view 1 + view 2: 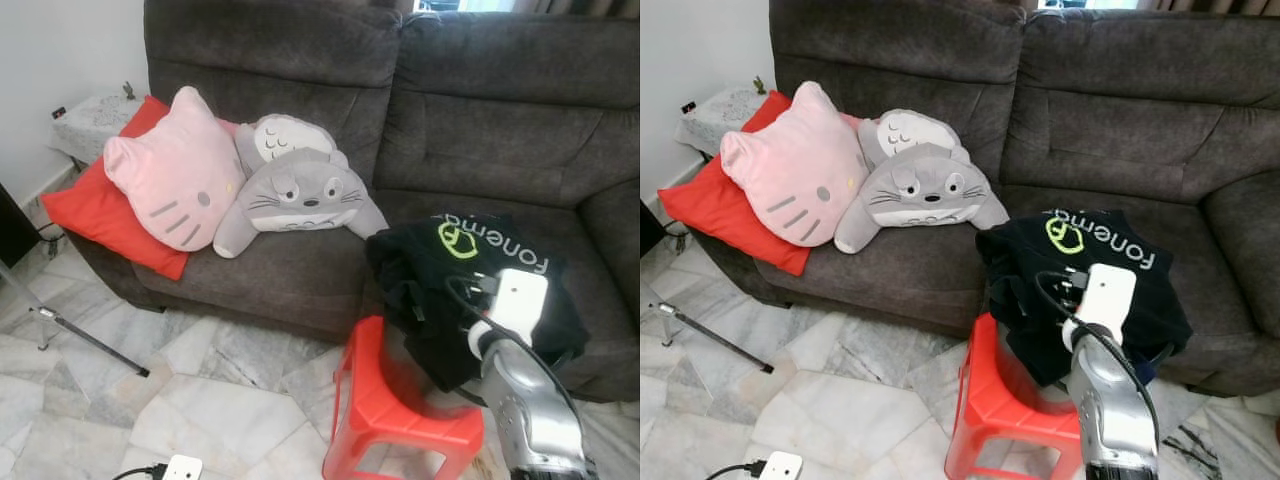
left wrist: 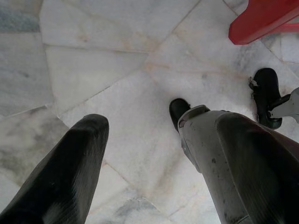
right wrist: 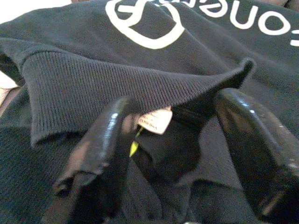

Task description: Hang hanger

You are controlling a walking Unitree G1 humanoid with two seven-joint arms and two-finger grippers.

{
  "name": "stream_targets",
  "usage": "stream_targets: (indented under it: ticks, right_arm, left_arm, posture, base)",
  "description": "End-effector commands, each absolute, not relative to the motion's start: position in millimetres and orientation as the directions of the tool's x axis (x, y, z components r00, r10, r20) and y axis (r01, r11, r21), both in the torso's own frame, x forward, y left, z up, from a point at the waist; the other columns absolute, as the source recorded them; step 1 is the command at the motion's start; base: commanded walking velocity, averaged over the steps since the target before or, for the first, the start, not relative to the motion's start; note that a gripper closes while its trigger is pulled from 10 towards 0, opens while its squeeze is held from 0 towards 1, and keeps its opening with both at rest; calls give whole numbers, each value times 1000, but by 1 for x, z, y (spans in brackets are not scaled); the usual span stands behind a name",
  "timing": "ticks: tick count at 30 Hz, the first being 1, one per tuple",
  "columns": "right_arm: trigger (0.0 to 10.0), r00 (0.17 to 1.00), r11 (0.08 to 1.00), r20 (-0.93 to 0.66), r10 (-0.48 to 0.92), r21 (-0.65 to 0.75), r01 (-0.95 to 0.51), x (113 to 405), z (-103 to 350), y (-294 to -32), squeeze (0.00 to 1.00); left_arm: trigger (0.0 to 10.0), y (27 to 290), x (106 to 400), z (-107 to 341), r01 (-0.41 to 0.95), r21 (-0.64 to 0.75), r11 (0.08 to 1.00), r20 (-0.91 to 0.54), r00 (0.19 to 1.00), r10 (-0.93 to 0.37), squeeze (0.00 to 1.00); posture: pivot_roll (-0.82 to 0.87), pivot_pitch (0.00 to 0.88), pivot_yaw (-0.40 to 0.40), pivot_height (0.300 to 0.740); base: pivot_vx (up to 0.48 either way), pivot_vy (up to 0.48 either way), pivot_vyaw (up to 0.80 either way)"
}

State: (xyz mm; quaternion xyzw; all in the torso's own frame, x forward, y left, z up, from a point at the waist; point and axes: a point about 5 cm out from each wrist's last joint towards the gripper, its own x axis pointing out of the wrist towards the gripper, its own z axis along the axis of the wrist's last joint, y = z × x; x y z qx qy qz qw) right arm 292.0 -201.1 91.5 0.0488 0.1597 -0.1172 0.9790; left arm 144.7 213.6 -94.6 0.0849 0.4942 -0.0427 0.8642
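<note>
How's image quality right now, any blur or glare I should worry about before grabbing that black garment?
Eye views: evenly lit, sharp, black shirt dark but logo readable. Right wrist view: close and soft-focus, right hand fingers glint, collar ribbing clear. Left wrist view: left hand fingers blurred near the lens, marble floor bright.

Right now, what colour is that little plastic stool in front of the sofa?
The stool is bright red, seen best in the left eye view, under the black garment.

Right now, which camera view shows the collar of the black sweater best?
The right wrist view: the ribbed collar lies close, just beyond the open right hand, with a label under it. Both eye views show the sweater over the red stool, its collar indistinct.
</note>
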Motion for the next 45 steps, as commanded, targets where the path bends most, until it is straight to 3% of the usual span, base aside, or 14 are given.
stream_targets:
  ticks: [1,31,32,33,34,35,45]
  right_arm:
    - [10000,919,963,-320,-232,58,264,294,92,-206,1000]
    - [10000,886,938,-345,-311,37,344,287,88,-207,1000]
    - [10000,883,938,-348,-315,28,345,287,87,-208,976]
    - [10000,877,935,-352,-326,14,353,288,86,-210,718]
    - [10000,874,933,-354,-334,9,360,289,86,-211,75]
    - [10000,870,930,-355,-342,6,368,289,86,-212,0]
    - [10000,827,904,-403,-392,0,429,285,78,-218,0]
  left_arm:
    - [10000,216,137,-97,160,106,982,-876,482,16,0]
    - [10000,209,141,-97,163,95,982,-875,484,4,0]
    - [10000,209,141,-97,163,95,982,-875,484,5,0]
    - [10000,210,140,-97,163,96,982,-875,484,5,0]
    - [10000,210,140,-97,163,96,982,-875,484,5,0]
    - [10000,210,140,-97,163,95,982,-875,484,5,0]
    - [10000,210,138,-98,165,90,982,-879,476,1,0]
  posture:
    - [-185,0,3,740]
    - [-184,0,-2,740]
    - [-184,0,-2,740]
    - [-183,0,-2,740]
    - [-183,0,-2,740]
    - [-183,0,-2,740]
    - [-184,0,-2,740]
  base:
    - [0,0,0]
    - [0,0,0]
    - [0,0,0]
    - [0,0,0]
    - [0,0,0]
    - [0,0,0]
    - [0,0,0]
